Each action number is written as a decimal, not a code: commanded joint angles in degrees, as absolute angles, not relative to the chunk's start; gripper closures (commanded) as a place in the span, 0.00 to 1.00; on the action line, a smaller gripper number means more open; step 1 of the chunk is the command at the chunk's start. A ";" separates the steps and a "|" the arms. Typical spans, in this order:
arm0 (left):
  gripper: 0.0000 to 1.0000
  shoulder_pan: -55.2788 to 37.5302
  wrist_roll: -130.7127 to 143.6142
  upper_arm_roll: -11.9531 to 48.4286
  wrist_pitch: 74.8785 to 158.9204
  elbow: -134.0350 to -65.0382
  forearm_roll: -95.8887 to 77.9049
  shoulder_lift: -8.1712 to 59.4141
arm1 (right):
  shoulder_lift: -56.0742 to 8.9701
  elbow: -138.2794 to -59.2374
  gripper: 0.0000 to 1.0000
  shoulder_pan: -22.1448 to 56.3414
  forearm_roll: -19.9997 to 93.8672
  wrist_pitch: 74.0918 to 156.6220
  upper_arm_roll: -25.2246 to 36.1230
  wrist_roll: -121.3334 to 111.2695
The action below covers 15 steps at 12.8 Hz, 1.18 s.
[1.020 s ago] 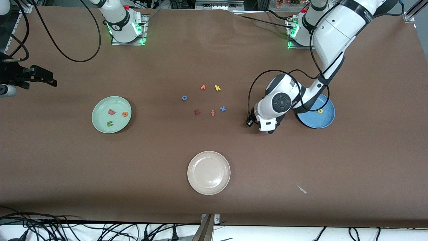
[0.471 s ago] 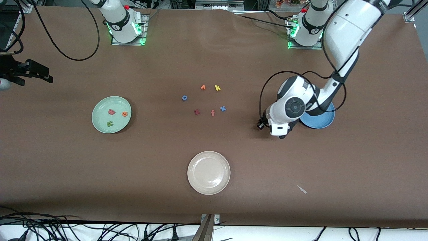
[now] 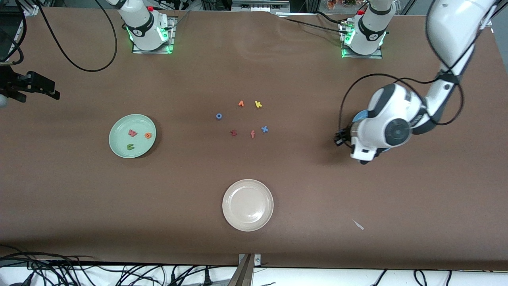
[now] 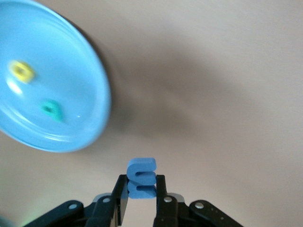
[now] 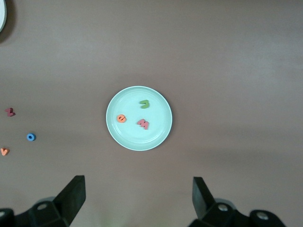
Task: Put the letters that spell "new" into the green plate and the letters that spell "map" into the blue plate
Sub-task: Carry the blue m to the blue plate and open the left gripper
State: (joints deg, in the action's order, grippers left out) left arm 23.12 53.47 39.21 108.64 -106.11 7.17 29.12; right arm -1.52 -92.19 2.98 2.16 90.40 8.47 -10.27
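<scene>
My left gripper (image 4: 141, 183) is shut on the blue "m" (image 4: 141, 178) and holds it in the air just beside the blue plate's rim (image 4: 102, 99). In that plate lie the yellow "p" (image 4: 22, 71) and the teal "a" (image 4: 51, 109). In the front view the left wrist covers most of the blue plate (image 3: 359, 116). The green plate (image 3: 119, 149) toward the right arm's end holds the red-pink "w" (image 3: 132, 133), orange "e" (image 3: 148, 135) and green "n" (image 3: 130, 147). My right gripper (image 5: 137, 184) waits open and empty, high above the green plate (image 5: 137, 139).
Loose letters lie mid-table: orange "v" (image 3: 241, 103), yellow "k" (image 3: 258, 104), blue "o" (image 3: 218, 116), dark red "z" (image 3: 233, 133), an "f" (image 3: 252, 134) and blue "x" (image 3: 264, 129). A cream-white plate (image 3: 248, 205) sits nearer the front camera. A white scrap (image 3: 358, 225) lies toward the left arm's end.
The left arm has swung toward its own end of the table with the "m", and its wrist now covers the blue plate. The right gripper has drifted slightly.
</scene>
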 commanded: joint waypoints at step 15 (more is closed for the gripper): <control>0.00 38.50 30.85 40.86 101.54 -108.40 17.06 31.21 | -0.35 -92.99 0.00 3.25 2.20 90.79 8.26 -10.37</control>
State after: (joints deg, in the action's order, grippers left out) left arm 38.48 32.03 39.39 104.70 -111.34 16.85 34.19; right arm -1.52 -92.19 3.17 2.16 90.69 8.29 -10.27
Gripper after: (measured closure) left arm 0.335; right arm 0.000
